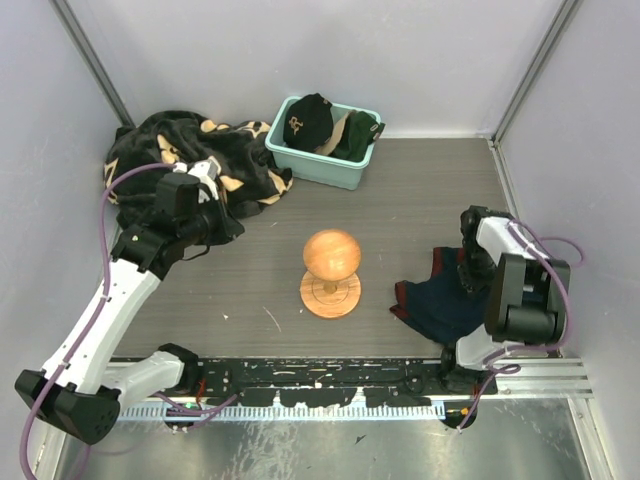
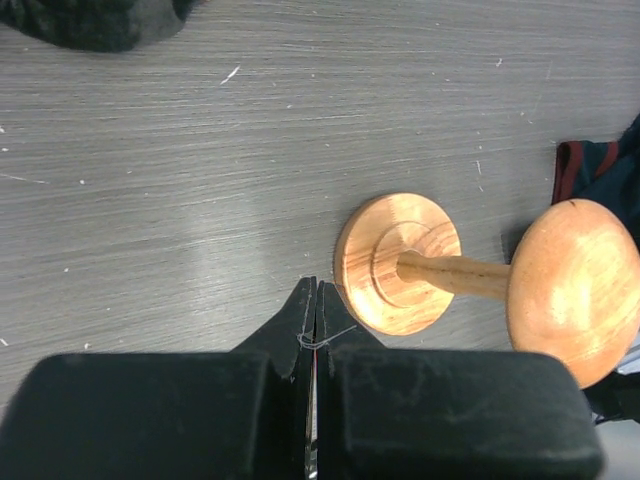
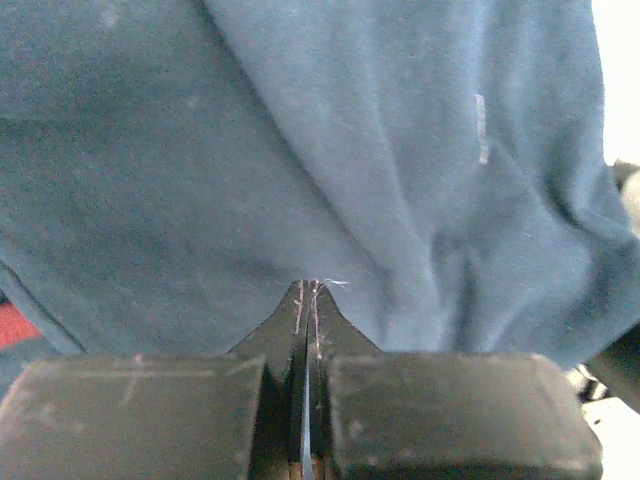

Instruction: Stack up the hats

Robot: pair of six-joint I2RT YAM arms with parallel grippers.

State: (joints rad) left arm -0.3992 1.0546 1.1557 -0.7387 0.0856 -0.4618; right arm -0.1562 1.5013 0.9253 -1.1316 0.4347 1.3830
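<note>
- No cap sits on the round-topped wooden stand [image 2: 470,275], just ahead of the left gripper [image 2: 315,300], its fingers pressed together and empty.
- Black fabric cap [image 1: 308,118], tan cap [image 1: 338,126] and dark green cap [image 1: 360,136] lie in the teal plastic bin [image 1: 320,172], well beyond both grippers, so stacking looks unstarted.
- The right gripper [image 3: 308,295], fingers pressed together, is holding the dark navy cloth [image 3: 300,150].

My grey wood-grain table, four things on it.
On the table [image 1: 400,200], a wooden stand [image 1: 331,272] is upright mid-table, a teal bin [image 1: 322,170] sits at the far edge, a black flowered blanket [image 1: 160,135] is heaped just left of it, and a dark navy cloth [image 1: 440,305] lies crumpled to my right.
</note>
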